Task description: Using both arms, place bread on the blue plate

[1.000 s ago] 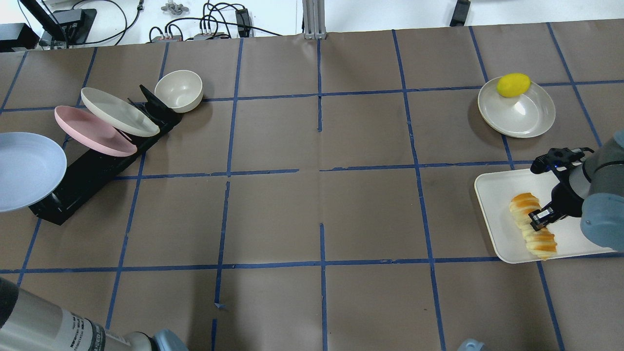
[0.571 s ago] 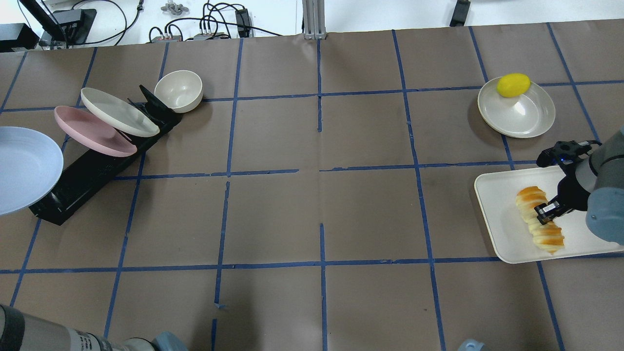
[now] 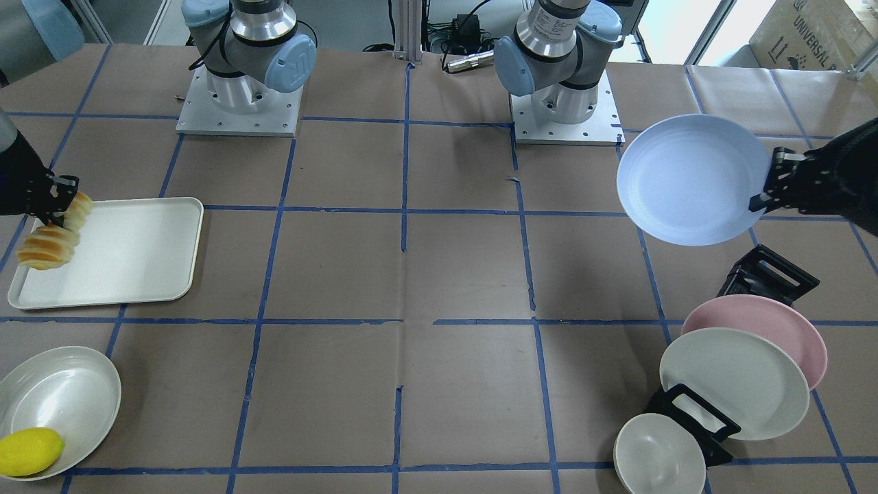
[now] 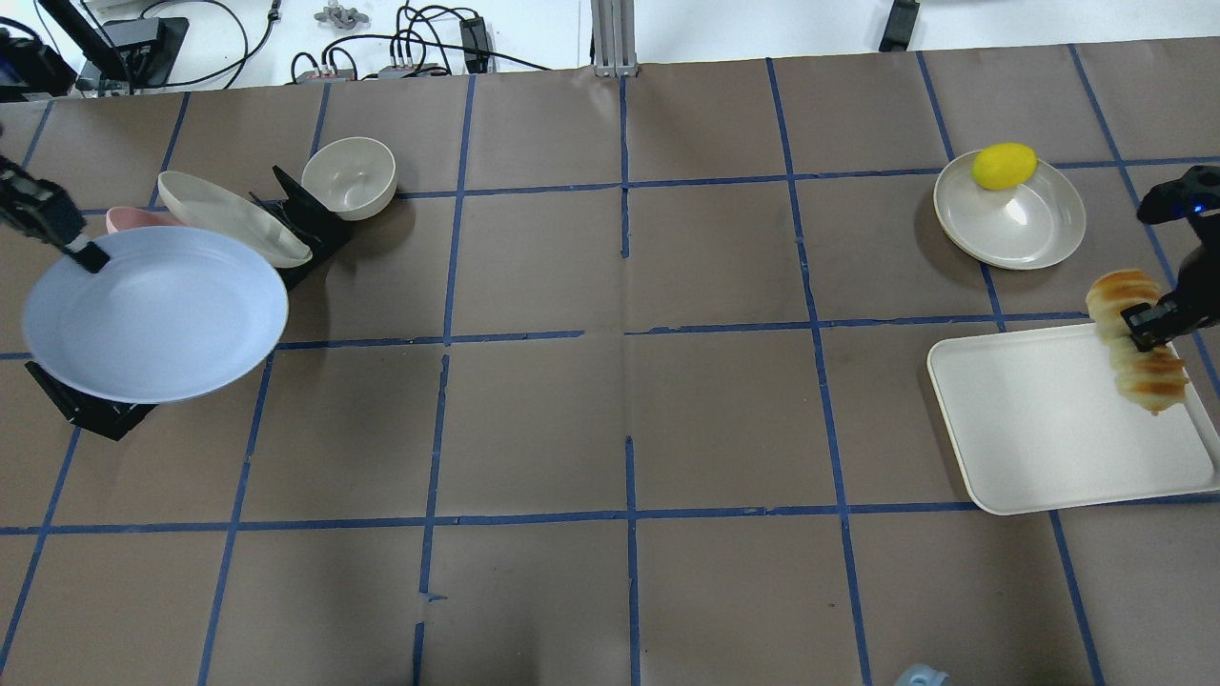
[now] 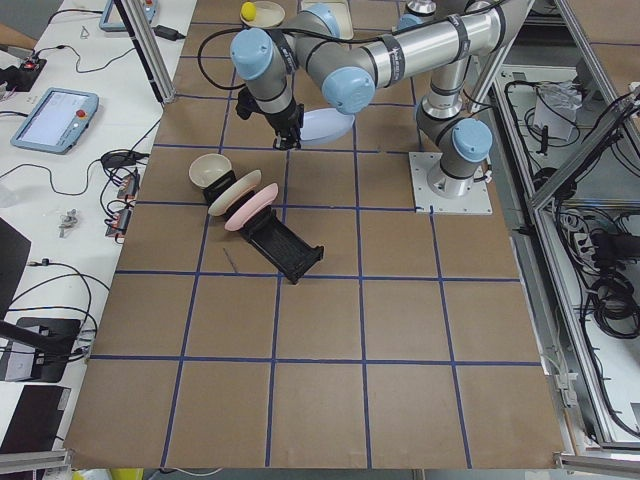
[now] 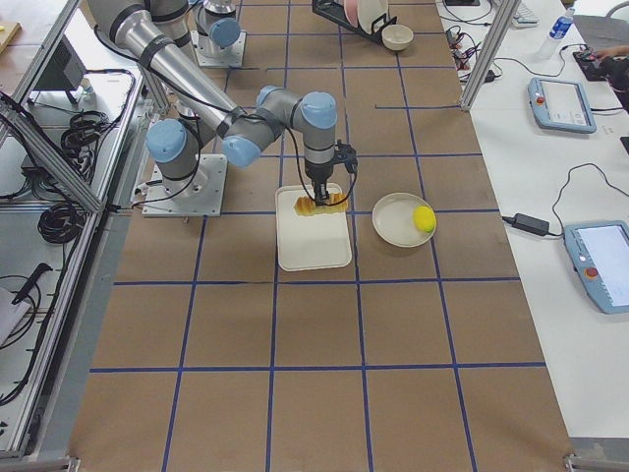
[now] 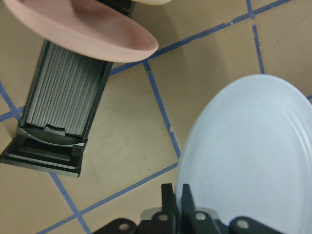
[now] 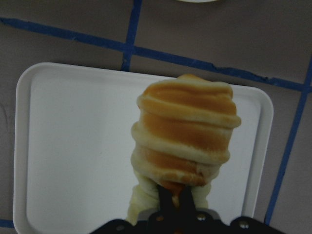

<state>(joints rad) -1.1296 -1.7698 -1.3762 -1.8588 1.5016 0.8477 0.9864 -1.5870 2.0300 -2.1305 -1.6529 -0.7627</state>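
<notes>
Both loads are now off their rests: since a second ago the bread has come up from the white tray and drifted toward its far right corner, while the blue plate, already out of the black rack, has swung in from the table's left edge. The right gripper is clamping the loaf across its middle, fingers pinched into the soft crumb, as the right wrist view shows. The loaf's long axis is running roughly from the far side toward the robot, both ends hanging free. The left gripper is pinching the plate by its far-left rim, jaws closed on the thin edge, and is holding it face up and nearly level above the table, just in front of the pink plate. The two are hanging well apart, at opposite ends of the table. The plate's open hollow is lying on the inner side of its gripper, facing the bread, so the loaf is likely needing a long leftward carry to come over it.
</notes>
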